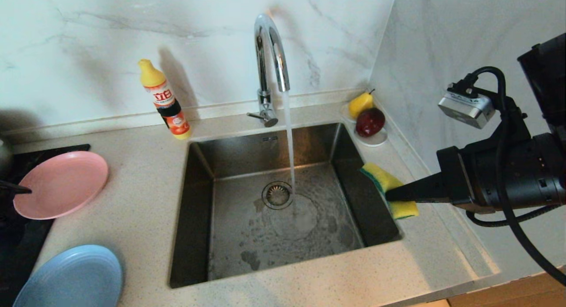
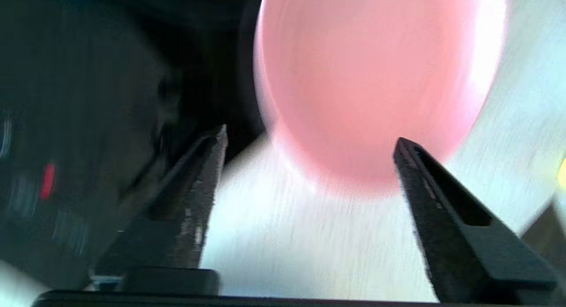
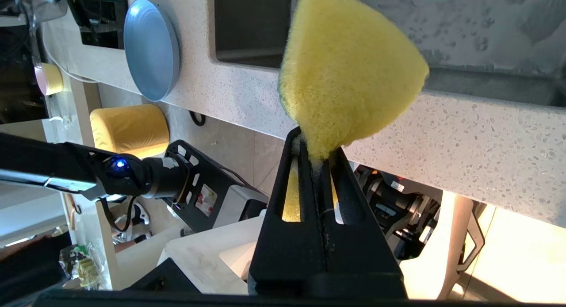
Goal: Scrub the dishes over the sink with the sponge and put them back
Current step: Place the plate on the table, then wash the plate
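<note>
The pink plate point(image 1: 62, 183) lies on the counter left of the sink point(image 1: 199, 201), its left edge over the black hob. My left gripper point(image 2: 310, 136) is open just short of the plate point(image 2: 376, 77), with nothing between its fingers; one dark finger point(image 1: 17, 189) shows at the plate's left rim. The light-blue plate point(image 1: 73, 278) lies nearer the front edge, also seen from the right wrist point(image 3: 151, 48). My right gripper point(image 1: 389, 194) is shut on the yellow and green sponge point(image 1: 389, 189) over the sink's right rim, pinching its narrow end point(image 3: 349, 72).
Water runs from the chrome tap point(image 1: 269, 46) into the wet basin beside the drain point(image 1: 277, 194). A yellow-capped soap bottle point(image 1: 166, 101) stands at the back left. A pear point(image 1: 360, 104) and a red fruit point(image 1: 370, 121) sit on a white saucer point(image 1: 376, 141) in the back right corner.
</note>
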Robot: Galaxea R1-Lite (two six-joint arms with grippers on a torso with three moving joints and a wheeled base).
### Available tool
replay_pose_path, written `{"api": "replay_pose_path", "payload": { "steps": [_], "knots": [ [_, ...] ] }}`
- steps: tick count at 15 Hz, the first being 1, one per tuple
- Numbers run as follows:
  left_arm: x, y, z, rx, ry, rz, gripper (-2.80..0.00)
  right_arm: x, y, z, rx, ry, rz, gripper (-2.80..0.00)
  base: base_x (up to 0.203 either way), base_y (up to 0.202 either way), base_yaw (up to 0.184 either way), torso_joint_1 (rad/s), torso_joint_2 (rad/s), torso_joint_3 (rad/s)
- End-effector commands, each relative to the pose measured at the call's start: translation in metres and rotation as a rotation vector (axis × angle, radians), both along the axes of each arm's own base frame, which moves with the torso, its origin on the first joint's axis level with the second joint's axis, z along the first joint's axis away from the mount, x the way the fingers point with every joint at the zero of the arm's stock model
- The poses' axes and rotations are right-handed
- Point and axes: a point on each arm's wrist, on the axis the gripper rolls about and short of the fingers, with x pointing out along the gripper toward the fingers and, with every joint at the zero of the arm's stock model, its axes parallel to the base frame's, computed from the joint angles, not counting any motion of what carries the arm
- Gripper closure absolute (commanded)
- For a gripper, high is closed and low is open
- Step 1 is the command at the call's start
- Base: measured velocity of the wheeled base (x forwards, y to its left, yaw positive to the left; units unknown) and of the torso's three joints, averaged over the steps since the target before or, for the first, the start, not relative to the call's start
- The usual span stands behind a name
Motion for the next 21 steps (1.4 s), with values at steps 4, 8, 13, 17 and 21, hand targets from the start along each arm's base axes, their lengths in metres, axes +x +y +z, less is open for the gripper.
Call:
{"api": "replay_pose_path", "payload": {
  "steps": [4, 8, 13, 17, 21],
  "knots": [
    [-0.045, -0.044, -0.018, -0.025, 0.121, -0.108, -2.8, 0.002, -0.003, -0.005, -0.009, 0.021, -0.014, 0.0, 0.0, 0.0, 0.0, 0.0, 0.0, 0.0],
    [-0.061, -0.06, -0.032, -0.007, 0.197, -0.181, 0.0, 0.003, -0.004, -0.009, -0.017, 0.033, -0.023, 0.0, 0.0, 0.0, 0.0, 0.0, 0.0, 0.0],
    [-0.067, -0.064, -0.033, 0.031, 0.234, -0.203, 0.0, 0.004, -0.008, -0.012, -0.023, 0.04, -0.04, 0.0, 0.0, 0.0, 0.0, 0.0, 0.0, 0.0],
    [-0.079, -0.067, -0.051, 0.054, 0.335, -0.199, 0.0, 0.003, -0.01, -0.014, -0.031, 0.037, -0.037, 0.0, 0.0, 0.0, 0.0, 0.0, 0.0, 0.0],
    [-0.087, -0.062, -0.055, -0.023, 0.281, -0.209, -2.8, 0.003, -0.01, -0.015, -0.036, 0.042, -0.038, 0.0, 0.0, 0.0, 0.0, 0.0, 0.0, 0.0]
  ]
}}
